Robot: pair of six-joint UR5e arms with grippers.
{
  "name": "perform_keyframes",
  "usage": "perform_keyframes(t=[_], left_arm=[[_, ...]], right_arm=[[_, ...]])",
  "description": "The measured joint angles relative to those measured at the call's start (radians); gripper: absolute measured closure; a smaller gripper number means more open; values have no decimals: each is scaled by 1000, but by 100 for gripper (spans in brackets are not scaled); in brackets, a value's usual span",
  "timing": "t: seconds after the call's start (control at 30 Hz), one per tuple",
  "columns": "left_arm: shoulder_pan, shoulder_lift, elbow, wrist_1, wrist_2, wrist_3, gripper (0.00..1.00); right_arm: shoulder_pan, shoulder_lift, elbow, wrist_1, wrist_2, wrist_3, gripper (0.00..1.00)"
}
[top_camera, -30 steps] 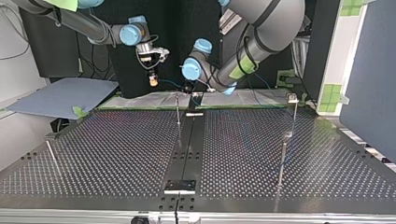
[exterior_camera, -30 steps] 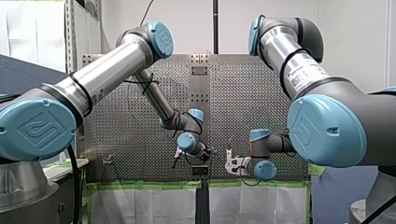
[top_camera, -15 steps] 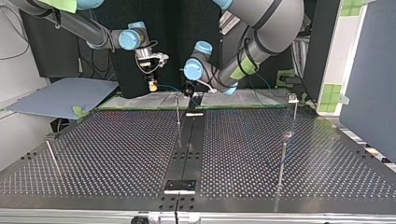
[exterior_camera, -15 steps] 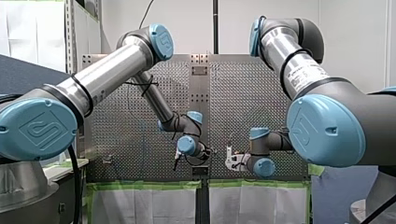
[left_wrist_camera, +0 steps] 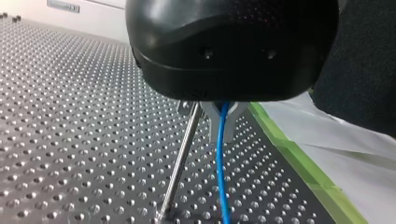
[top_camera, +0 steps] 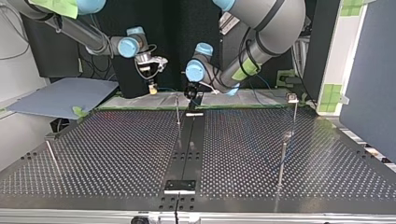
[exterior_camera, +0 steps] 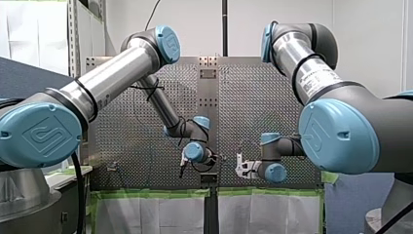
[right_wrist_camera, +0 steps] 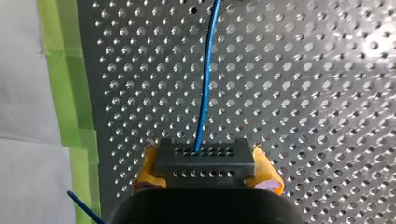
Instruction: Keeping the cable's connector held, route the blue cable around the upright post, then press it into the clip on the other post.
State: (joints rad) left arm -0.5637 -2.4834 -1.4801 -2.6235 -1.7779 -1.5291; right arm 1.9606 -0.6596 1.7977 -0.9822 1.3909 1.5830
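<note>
Blue cable [right_wrist_camera: 205, 84] comes out of the dark connector [right_wrist_camera: 224, 163], a small block with rows of holes. This connector is clamped between the yellow pads [right_wrist_camera: 267, 173] of my right end effector [right_wrist_camera: 205, 159]. From there the cable runs ahead over the perforated metal surface [right_wrist_camera: 303, 93], and a strip of green tape [right_wrist_camera: 65, 93] lies along the edge of the surface beside it. My left end effector [left_wrist_camera: 223, 134] is black with metal fingers [left_wrist_camera: 212, 123], and these fingers are closed around the same cable, which comes out between them and goes down toward the surface. A thin upright post [left_wrist_camera: 181, 161] stands just beside these fingers, on the side away from the green tape; the cable is near it, but I cannot tell if it touches. In the top view both end effectors are at the far edge of the surface, near its middle, my right one at the left of this post and my left one at the right. The other post [top_camera: 295, 114], with the clip [top_camera: 293, 98] on its top, stands at the right of the top view, well apart from the cable.
</note>
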Motion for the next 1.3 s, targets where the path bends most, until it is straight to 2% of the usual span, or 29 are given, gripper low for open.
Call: perform_keyframes(t=[0.17, 0.43, 0.6, 0.97, 1.3], left_arm=[[4, -19, 0, 9, -7, -23, 98], [19, -41, 0, 51, 6, -42, 98], [30, -42, 0, 72, 15, -60, 98], [54, -49, 0, 78, 89, -108, 98], [66, -64, 0, 72, 109, -153, 98]], right_arm=[[-13, 2, -5, 3, -1, -3, 100], [-36, 6, -18, -3, -3, -4, 100], [-49, 8, -32, -4, -18, -7, 100], [-65, 10, -45, -5, -24, -14, 100], [-79, 11, -50, -6, -24, -14, 100]])
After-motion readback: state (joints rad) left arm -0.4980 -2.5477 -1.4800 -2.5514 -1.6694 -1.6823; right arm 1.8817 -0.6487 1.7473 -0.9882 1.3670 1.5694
